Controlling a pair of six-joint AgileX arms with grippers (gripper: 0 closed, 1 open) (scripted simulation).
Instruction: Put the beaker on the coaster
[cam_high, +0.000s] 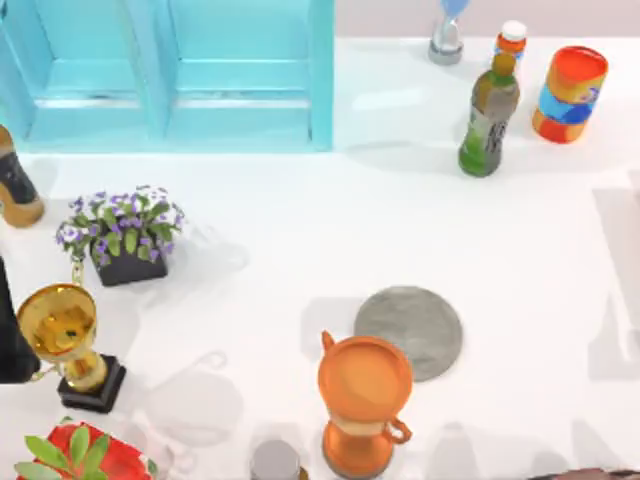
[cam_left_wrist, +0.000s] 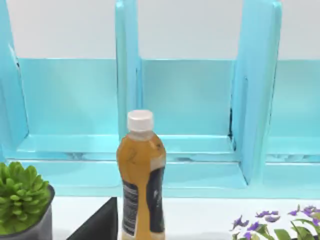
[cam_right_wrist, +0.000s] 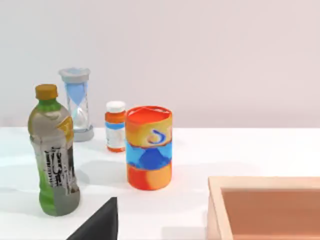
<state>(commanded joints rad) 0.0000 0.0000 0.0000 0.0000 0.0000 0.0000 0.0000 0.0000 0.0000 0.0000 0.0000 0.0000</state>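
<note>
Step in hand, as judged: pre-grasp, nothing lifted yet. For the left hand and the right hand, open or closed cannot be told.

The beaker (cam_high: 150, 455) is taken to be the faint clear shape at the near left edge, beside the red plant (cam_high: 75, 455), but this is not certain. The coaster (cam_high: 410, 330) lies bare, centre-right.

Next, a left-side reach is called for. The orange jug (cam_high: 365, 400) stands at the coaster's near-left rim, in the carry path. The trophy (cam_high: 65, 335) is also near.

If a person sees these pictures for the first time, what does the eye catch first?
Probably the big turquoise shelf at the table's back left, and the orange jug standing at the front, just left of the flat grey coaster. Next come the gold trophy by the left edge and the bright striped can at the back right.
</note>
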